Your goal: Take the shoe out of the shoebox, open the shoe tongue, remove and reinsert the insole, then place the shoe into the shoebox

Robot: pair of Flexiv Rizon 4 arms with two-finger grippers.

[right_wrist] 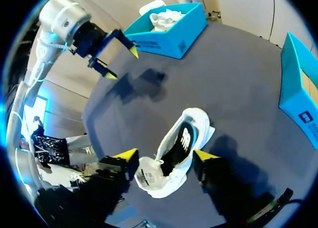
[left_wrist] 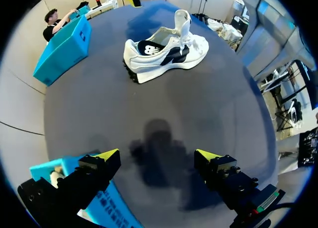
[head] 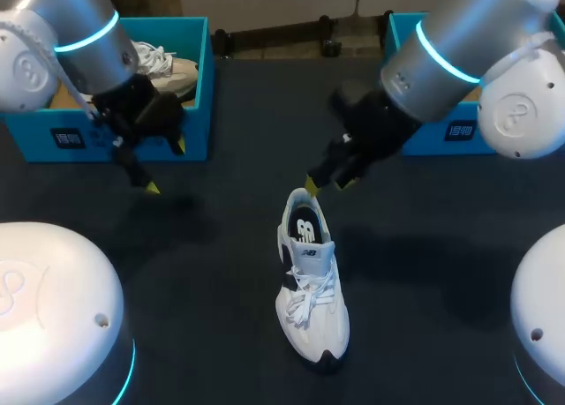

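Observation:
A white sneaker with black panels (head: 311, 286) stands on the dark table, toe toward me, its tongue (head: 308, 251) raised. My right gripper (head: 328, 183) hovers at the heel end. In the right wrist view its fingers (right_wrist: 126, 157) stand on either side of the sneaker (right_wrist: 181, 143) by the tongue, open, with no grip visible. My left gripper (head: 166, 168) hangs open and empty in front of the left shoebox (head: 201, 114). In the left wrist view the gripper (left_wrist: 158, 156) is above bare table, with the sneaker (left_wrist: 166, 51) well ahead of it.
The blue left shoebox holds another light shoe (head: 163, 65). A second blue shoebox (head: 441, 133) stands at the back right, behind my right arm. My own bases (head: 53, 308) sit at the near corners. Dark table surface (head: 203, 281) surrounds the sneaker.

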